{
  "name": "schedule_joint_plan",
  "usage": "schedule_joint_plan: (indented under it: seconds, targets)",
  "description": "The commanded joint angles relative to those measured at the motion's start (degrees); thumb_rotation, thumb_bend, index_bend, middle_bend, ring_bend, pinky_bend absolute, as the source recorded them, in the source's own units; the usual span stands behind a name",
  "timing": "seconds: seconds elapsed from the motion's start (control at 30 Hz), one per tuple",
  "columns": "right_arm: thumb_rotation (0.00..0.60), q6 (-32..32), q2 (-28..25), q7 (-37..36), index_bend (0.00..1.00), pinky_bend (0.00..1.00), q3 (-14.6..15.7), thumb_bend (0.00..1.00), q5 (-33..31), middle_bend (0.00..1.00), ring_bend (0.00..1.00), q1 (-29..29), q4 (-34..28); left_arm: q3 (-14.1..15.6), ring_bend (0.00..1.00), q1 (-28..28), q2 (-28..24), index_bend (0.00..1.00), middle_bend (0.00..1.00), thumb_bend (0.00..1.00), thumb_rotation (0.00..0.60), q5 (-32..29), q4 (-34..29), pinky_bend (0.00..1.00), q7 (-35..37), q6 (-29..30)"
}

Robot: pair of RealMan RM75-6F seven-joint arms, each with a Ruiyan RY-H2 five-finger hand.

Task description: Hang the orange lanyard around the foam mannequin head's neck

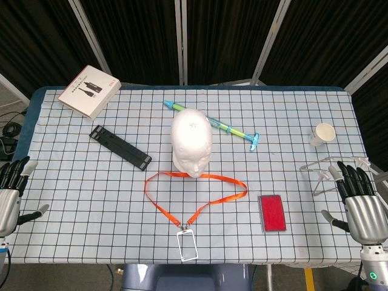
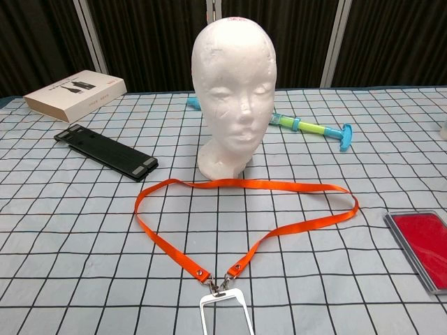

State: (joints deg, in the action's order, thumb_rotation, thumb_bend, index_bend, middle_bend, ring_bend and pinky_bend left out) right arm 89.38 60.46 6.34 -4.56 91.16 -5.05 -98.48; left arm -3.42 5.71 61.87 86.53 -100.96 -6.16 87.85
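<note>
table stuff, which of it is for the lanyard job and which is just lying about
For the job:
orange lanyard with clear badge holder
foam mannequin head

Lying about:
white box
black folding stand
blue-green syringe toy
paper cup
red case
clear stand

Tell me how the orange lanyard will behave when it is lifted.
The orange lanyard looks like thin flat ribbon, so it will probably droop and collapse its loop. The badge holder clipped at its end likely hangs lowest and may swing.

Left hand (image 1: 11, 194) and right hand (image 1: 361, 206): silver metal palms, black fingers, grey-tipped thumbs.
</note>
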Motion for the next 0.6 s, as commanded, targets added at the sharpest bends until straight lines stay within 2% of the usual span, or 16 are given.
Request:
schedule_joint_plan:
  seconds: [0.03, 0.33, 0.47, 0.6]
  targets:
    - [0.6, -0.26, 0.16, 0.12, 0.05, 0.0, 0.05, 0.0, -0.04, 0.0, 0.0, -0.08, -0.02, -0.08, 0.0, 0.0, -0.07, 0.0, 0.0, 0.0, 0.6, -0.16, -0.02, 0.0, 0.06, -0.1]
    - [0.6, -4.59, 1.13, -0.6, 0.09, 0.0, 0.62, 0.0, -1.15, 0.0, 0.0, -1.73, 0.49, -0.29, 0.0, 0.03, 0.27, 0.0, 0.0, 0.0, 0.6, -0.41, 0.21, 0.0, 0.02, -0.17]
    - [0.6, -12.21, 2.46, -1.12, 0.17, 0.0, 0.62, 0.0, -1.79, 0.0, 0.0, -6.0, 1.65, -0.6, 0.0, 0.25, 0.74, 0.0, 0.0, 0.0, 0.6, -0.69, 0.69, 0.0, -0.24, -0.33]
    - [0.6, -20.62, 4.34, -2.38, 0.27, 0.0, -0.72, 0.0, -3.54, 0.0, 0.0, -11.47, 2.56, -0.97, 0.0, 0.77, 1.4, 0.0, 0.0, 0.0, 0.6, -2.08, 1.53, 0.0, -0.71, -1.58]
